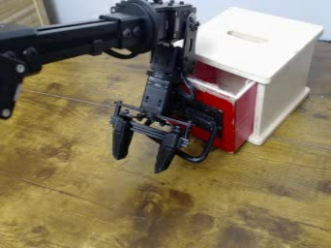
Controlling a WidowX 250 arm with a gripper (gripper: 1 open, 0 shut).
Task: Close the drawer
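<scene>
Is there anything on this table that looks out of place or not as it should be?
Only one thing stands out: the red drawer sticks partly out of the cream-white cabinet, so its pale wood rim shows. The open pincer hangs in front of its black loop handle. Nothing looks spilled or damaged.

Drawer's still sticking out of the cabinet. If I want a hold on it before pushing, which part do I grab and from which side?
Take the black loop handle on the red drawer front, coming from the open tabletop side where the open gripper hangs. The loop stands clear of the front panel, leaving room for a finger behind it; the cream cabinet blocks other sides.
</scene>
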